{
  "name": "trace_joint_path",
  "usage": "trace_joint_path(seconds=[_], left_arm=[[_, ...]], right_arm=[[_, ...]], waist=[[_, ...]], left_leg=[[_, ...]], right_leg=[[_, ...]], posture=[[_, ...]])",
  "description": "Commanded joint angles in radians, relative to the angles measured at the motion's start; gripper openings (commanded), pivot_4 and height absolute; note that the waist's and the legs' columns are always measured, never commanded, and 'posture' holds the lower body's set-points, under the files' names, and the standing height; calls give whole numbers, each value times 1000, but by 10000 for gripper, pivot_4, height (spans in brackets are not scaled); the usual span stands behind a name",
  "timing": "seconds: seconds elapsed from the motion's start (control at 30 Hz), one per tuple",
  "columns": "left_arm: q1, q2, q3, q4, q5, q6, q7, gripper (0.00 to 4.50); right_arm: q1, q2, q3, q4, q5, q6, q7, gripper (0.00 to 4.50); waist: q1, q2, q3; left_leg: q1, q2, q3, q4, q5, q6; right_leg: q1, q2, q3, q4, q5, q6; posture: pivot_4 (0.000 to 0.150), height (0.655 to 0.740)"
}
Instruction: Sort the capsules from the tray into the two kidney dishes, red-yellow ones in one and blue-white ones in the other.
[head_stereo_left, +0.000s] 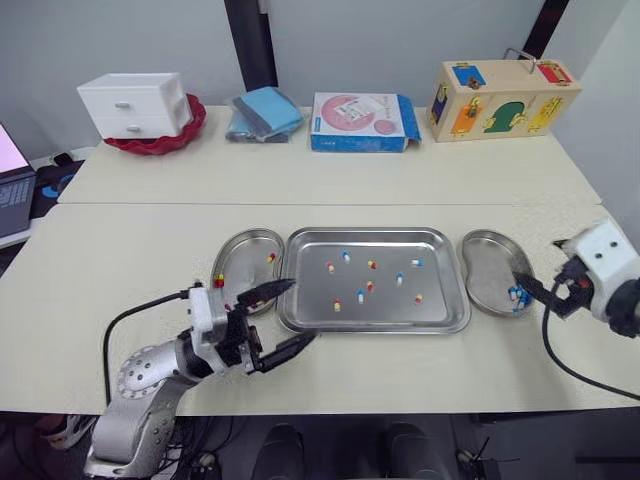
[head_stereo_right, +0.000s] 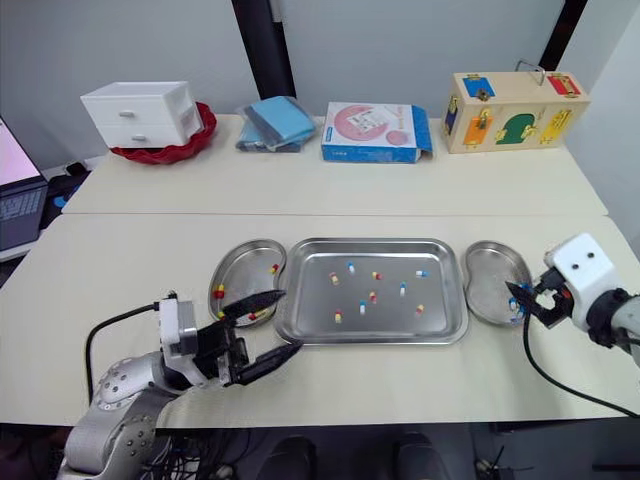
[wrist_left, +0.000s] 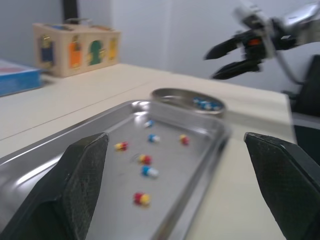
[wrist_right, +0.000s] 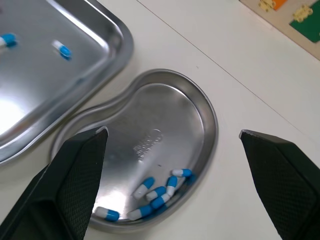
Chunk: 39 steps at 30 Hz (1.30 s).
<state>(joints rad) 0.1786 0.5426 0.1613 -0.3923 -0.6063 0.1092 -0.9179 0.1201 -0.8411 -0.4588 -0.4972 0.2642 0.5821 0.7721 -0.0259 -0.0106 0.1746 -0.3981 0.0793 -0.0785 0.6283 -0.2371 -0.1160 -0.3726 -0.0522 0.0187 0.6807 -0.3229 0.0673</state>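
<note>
capsules (head_stereo_left: 370, 286) of both colours lie mixed in the tray (head_stereo_left: 440, 300). they are tiny and round, so we think one could roll away or slip from a pinch, or the tray could get bumped and shake them. our left gripper (head_stereo_left: 300, 311), fingers (head_stereo_left: 268, 291) wide apart and empty, is at the tray's near left corner. our right gripper (head_stereo_left: 530, 292), spread and empty, hangs over the right kidney dish (head_stereo_left: 485, 265).

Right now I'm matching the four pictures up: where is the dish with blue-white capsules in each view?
Left eye: dish right of the tray, at the right pincer.
Right eye: dish likewise right of the tray.
Left wrist: dish past the tray's far end, near the right pincer.
Right wrist: dish between the fingers of the right pincer, beside the tray's corner.
Shared landmark: the tray.
</note>
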Motion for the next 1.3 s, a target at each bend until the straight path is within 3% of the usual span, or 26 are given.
trace_joint_path(seconds=[0.03,0.27,0.53,0.93,1.3], left_arm=[[90,62,104,-57,24,78,75,45000],[278,178,267,24,62,158,58,45000],[395,151,418,183,8,145,-38,45000],[458,74,412,211,76,34,-63,45000],[367,133,294,-97,28,175,-26,45000]], right_arm=[[89,42,-85,-86,66,-140,87,44448],[293,120,-88,-104,126,-301,204,44448],[359,126,-95,46,120,-419,250,44448],[354,73,-71,190,109,-529,329,44448],[296,81,34,94,148,-522,336,44448]], waist=[[0,0,0],[-2,-1,0],[-1,-4,-1],[-1,-7,-3],[2,-8,-4]], left_leg=[[0,0,0,0,0,0],[3,0,0,0,0,0],[3,0,1,0,0,0],[4,1,1,0,0,0],[4,1,1,0,0,0]], right_leg=[[0,0,0,0,0,0],[3,0,0,0,0,0],[3,0,0,0,-2,-4],[3,0,0,0,-3,-5],[4,0,0,0,-1,-2]], posture=[[1500,7078],[1500,7078],[1500,7078],[1500,7078],[1500,7078]])
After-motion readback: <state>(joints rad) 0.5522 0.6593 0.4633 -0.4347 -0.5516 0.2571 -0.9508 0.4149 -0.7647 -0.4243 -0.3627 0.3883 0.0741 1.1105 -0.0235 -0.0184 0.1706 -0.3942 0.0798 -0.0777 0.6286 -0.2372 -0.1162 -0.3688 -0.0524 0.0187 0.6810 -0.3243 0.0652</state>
